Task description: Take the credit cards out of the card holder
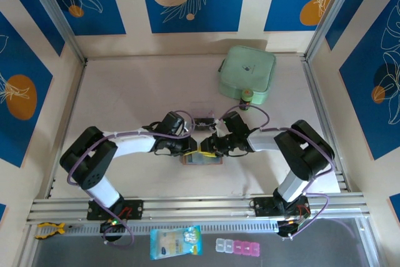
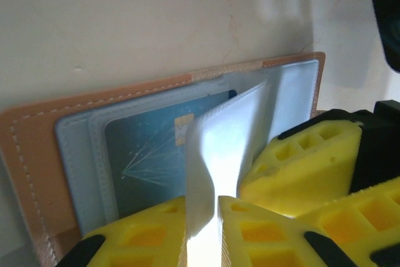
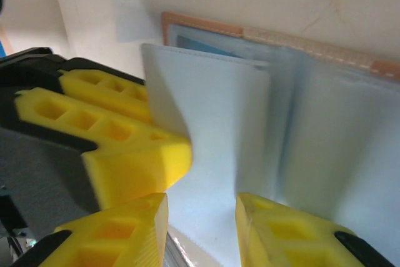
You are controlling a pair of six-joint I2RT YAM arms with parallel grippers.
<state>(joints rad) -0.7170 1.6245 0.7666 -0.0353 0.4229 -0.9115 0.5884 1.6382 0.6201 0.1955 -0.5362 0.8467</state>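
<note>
The salmon-tan card holder (image 1: 201, 159) lies open on the table, its stitched edge (image 2: 37, 148) and grey inner pockets in the left wrist view. A blue credit card (image 2: 150, 161) with pale lines sits in a pocket. My left gripper (image 2: 215, 217) is part open around a pale sleeve flap (image 2: 228, 136) of the holder, which stands upright. My right gripper (image 3: 200, 223) stands open over the sleeve page (image 3: 219, 136), its fingers straddling it. The two grippers meet over the holder (image 3: 206, 26). A small dark rectangle (image 1: 202, 121), perhaps the other card, lies on the table just behind them.
A mint-green zip pouch (image 1: 247, 73) sits at the back right with a small bottle (image 1: 247, 97) at its near edge. On the front ledge lie a blue-white packet (image 1: 175, 242), a pill box (image 1: 240, 246) and a yellow clamp (image 1: 49, 229).
</note>
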